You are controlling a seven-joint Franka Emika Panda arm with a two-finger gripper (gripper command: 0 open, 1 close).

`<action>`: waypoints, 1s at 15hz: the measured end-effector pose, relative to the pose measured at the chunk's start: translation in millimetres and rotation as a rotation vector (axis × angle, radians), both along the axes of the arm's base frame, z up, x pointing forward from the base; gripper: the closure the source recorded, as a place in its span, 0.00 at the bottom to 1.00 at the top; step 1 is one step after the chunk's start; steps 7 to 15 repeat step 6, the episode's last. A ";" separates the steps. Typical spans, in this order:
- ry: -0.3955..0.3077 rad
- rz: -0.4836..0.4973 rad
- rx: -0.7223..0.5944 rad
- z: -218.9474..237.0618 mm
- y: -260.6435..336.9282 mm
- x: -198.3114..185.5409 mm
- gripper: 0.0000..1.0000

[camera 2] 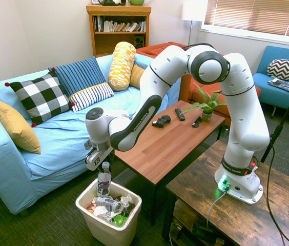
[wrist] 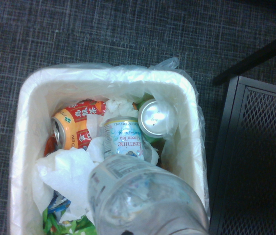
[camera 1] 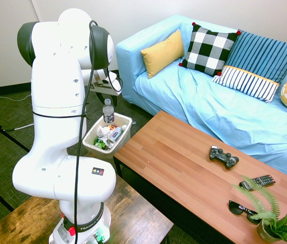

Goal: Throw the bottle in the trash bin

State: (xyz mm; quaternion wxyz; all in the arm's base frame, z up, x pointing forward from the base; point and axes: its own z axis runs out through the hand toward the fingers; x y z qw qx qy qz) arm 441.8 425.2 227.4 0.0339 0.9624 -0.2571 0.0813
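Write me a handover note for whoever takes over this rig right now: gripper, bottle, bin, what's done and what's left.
Gripper: points down directly above the trash bin; whether it is open or still holding cannot be made out from either exterior view.
Bottle: upright, cap up, right under the gripper, its lower part at or just below the bin's rim, above the cans and paper already inside.
Bin: on the floor beside the end of the coffee table.
Done: bottle carried over the bin.
Left: confirm the bottle has dropped in among the litter, then lift the arm clear.
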 end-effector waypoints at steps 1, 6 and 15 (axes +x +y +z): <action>0.000 -0.001 0.001 0.1 -0.1 0.1 0.00; 0.003 -0.010 0.008 2.1 0.4 0.5 0.00; 0.003 -0.010 0.008 2.1 0.4 0.5 0.00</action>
